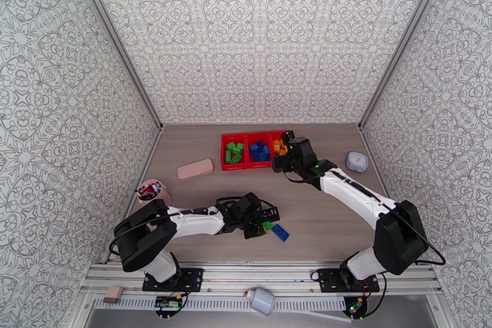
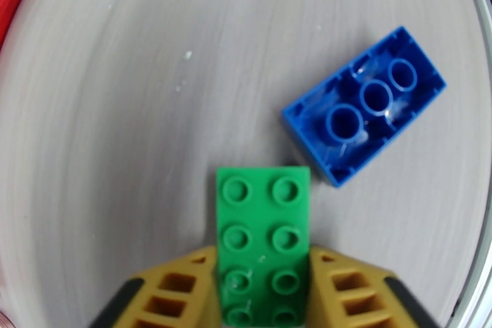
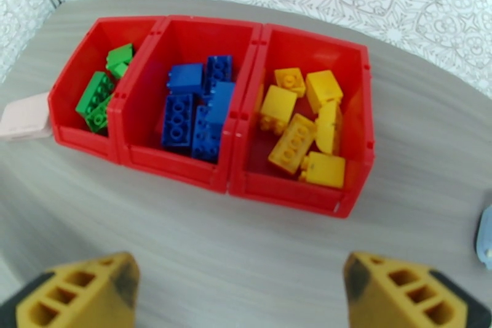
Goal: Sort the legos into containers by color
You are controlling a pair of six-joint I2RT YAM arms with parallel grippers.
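Two legos (image 1: 281,232) are outside the containers (image 3: 184,166): a green brick (image 2: 263,224) clamped between the fingers of the left gripper (image 2: 263,264), long axis running straight out along them, and a blue brick (image 2: 364,115) (upside down) just beside its far right corner. The containers lie well away, forward and left; the right gripper (image 3: 240,271), spread wide and empty, hovers just before them.

Grey wood-grain table (image 1: 332,212)
On it: 3 joined red bins (image 3: 184,166), 1 pink case (image 1: 195,169), 1 pink cup (image 1: 149,191), 1 white box (image 1: 357,161), 1 blue lego (image 2: 363,104).
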